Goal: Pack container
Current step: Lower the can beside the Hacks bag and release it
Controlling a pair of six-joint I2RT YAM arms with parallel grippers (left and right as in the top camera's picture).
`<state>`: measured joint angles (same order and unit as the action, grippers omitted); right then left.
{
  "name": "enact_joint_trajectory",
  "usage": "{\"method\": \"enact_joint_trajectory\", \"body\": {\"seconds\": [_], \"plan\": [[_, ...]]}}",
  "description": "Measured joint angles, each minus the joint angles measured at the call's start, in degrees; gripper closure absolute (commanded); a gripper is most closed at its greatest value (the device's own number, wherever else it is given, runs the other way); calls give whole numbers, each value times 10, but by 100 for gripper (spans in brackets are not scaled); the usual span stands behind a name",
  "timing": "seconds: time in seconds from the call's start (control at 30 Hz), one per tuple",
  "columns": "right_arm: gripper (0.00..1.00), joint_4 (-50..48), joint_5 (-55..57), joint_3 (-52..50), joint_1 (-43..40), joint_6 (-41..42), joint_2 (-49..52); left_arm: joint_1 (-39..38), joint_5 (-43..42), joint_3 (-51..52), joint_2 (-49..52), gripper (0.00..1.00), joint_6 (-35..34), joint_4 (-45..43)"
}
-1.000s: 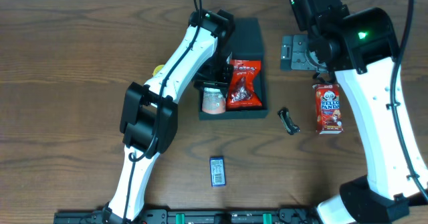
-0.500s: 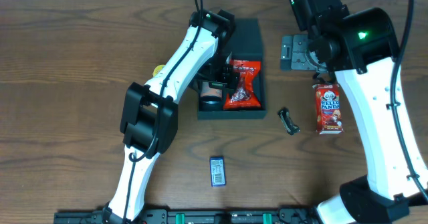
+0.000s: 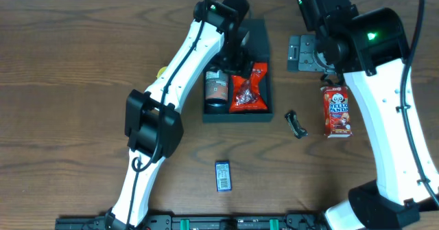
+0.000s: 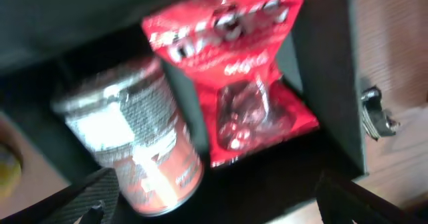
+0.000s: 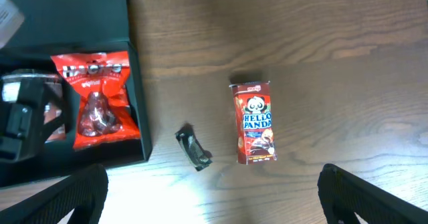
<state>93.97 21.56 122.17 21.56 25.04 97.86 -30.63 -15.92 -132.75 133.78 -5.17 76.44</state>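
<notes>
The left fingers stand apart and empty, having let go of the can and drawn back toward the lid. The can now lies inside the container, mid-surface, beside the red snack bag. That item looks packed. The right fingers hang apart, empty. Left on the wooden surface: Hello Panda box, blue pack, black clip.

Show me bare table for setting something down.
Free: table left of the left arm; the front stretch between the small blue packet and the red Hello Panda box. Crowded: the dark teal square container, holding a dark can and red snack bag.
</notes>
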Motion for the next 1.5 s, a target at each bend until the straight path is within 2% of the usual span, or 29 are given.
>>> {"method": "enact_joint_trajectory", "body": {"seconds": [0.33,0.57,0.97,1.5], "plan": [[1,-1,0,0,0,0,0,-10,105,0,0,5,143,-42],[1,-2,0,0,0,0,0,-10,101,0,0,5,184,-71],[1,-2,0,0,0,0,0,-10,62,96,7,5,191,-129],[1,-2,0,0,0,0,0,-6,57,112,8,5,185,-183]]}}
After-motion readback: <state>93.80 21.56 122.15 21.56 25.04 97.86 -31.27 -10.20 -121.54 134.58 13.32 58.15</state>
